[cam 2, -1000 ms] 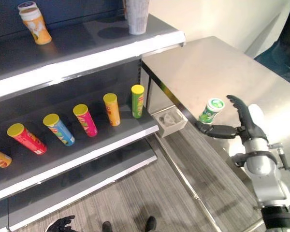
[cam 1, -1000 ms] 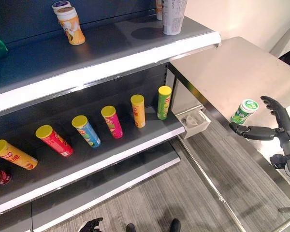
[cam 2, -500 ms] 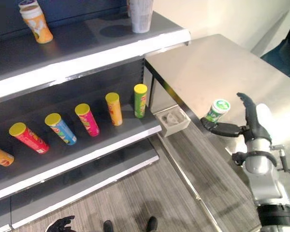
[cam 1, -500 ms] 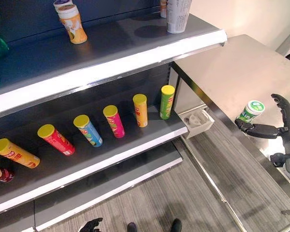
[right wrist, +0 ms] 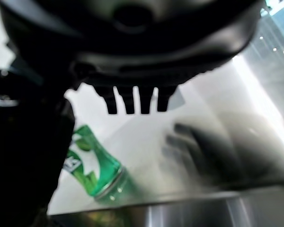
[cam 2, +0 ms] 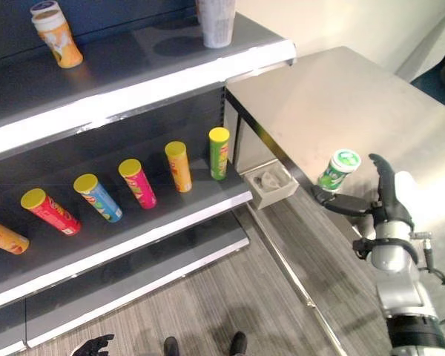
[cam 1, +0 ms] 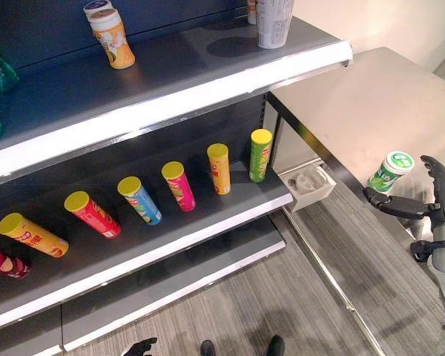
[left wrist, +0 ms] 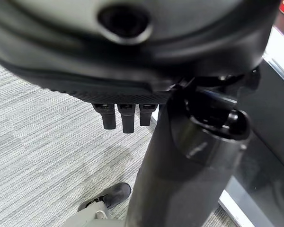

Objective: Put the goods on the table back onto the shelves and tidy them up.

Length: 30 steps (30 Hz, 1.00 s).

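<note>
A green can with a white lid [cam 1: 389,170] stands on the steel table [cam 1: 371,104] near its front edge. My right hand [cam 1: 434,211] is open beside it. The thumb reaches along the table edge to the can's foot, and the fingers stand straight up to the can's right with a gap between. In the right wrist view the can [right wrist: 92,165] shows past the thumb, clear of the fingers [right wrist: 132,101]. I cannot tell whether the thumb touches it. My left hand [cam 1: 139,346] hangs low over the floor with relaxed fingers [left wrist: 123,120].
Left of the table stand dark shelves [cam 1: 170,81]. Several crisp tubes [cam 1: 219,169] lie or stand on the middle shelf. An orange cup [cam 1: 111,37] and a grey cup [cam 1: 273,22] are on the upper one. A small white box [cam 1: 309,183] sits under the table.
The whole view has shifted, so the camera moved. My right hand stays open beside the green can, about as close as before.
</note>
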Tool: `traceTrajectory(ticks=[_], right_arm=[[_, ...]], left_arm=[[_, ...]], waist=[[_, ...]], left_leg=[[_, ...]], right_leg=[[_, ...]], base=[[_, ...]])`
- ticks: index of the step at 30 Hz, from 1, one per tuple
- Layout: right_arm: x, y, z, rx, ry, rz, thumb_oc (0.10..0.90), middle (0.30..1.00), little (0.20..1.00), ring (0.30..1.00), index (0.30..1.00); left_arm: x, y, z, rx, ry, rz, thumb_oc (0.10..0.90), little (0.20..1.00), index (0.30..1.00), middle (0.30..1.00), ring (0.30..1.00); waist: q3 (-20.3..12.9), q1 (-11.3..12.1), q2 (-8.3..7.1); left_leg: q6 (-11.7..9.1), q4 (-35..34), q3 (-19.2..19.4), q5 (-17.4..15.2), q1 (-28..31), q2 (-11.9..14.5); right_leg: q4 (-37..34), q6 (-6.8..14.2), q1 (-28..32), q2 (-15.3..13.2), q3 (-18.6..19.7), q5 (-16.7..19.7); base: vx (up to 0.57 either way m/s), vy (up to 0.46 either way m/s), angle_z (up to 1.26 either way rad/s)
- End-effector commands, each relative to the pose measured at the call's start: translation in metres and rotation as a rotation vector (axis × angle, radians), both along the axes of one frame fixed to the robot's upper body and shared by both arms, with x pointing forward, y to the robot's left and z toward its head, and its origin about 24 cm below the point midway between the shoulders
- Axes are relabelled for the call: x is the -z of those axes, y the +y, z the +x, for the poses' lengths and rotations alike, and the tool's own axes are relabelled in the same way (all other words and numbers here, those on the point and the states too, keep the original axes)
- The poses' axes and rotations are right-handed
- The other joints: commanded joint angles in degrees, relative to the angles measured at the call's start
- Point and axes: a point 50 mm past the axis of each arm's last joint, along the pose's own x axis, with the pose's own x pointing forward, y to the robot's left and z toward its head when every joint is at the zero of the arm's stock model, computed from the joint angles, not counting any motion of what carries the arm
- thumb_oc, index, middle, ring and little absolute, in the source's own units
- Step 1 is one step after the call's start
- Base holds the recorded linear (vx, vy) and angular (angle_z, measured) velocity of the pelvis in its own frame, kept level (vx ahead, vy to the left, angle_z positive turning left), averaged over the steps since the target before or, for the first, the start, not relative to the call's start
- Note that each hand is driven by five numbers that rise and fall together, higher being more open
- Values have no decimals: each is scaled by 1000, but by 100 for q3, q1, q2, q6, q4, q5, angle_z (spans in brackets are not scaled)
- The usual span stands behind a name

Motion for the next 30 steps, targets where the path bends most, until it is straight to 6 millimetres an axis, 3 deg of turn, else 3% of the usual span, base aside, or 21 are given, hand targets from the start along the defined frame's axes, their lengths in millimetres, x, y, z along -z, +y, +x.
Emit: traceTrajectory(ticks=[1, 23, 24, 25, 26, 30], right_arm=[[-60, 0, 17, 29, -268, -70, 800, 900, 900, 900, 900], [-77, 8, 26, 29, -347, -99, 800, 900, 900, 900, 900], [-77, 8, 26, 27, -346, -98, 588, 582, 582, 582, 582], [-77, 9, 27, 27, -345, -96, 510, 465, 465, 465, 465], [-77, 9, 28, 26, -343, -94, 400, 300, 300, 300, 300], [-77, 8, 27, 27, -341, -97, 400, 300, 300, 300, 300]], left_arm=[[-11, 28, 5, 55, -24, 119, 800, 900, 900, 900, 900], [-11, 28, 3, 61, -20, 133, 800, 900, 900, 900, 900], [-11, 29, 2, 60, -17, 134, 800, 900, 900, 900, 900], [-11, 29, 2, 59, -17, 135, 800, 900, 900, 900, 900], [-11, 29, 2, 57, -20, 136, 800, 900, 900, 900, 900], [-11, 29, 2, 55, -18, 137, 800, 900, 900, 900, 900]], waist=[[-230, 110, -385], [-236, 185, -380], [-241, 190, -382], [-244, 194, -385], [-242, 201, -393], [-233, 203, -404]], left_leg=[[-313, 31, -5, -19, -261, 404], [-315, 23, -76, -62, -203, 412], [-316, 22, -78, -65, -198, 411], [-316, 22, -80, -67, -195, 407], [-316, 24, -76, -69, -193, 404], [-318, 26, -92, -74, -184, 402]], right_leg=[[152, 771, 148, -914, -178, -141], [150, 762, 209, -884, -204, -194], [147, 761, 216, -883, -209, -196], [152, 759, 219, -882, -214, -199], [156, 756, 225, -879, -216, -201], [170, 752, 238, -878, -216, -213]], base=[[0, 0, 0], [3, -1, 0], [0, 0, 0], [0, 0, 0], [0, 0, 0], [0, 0, 0]])
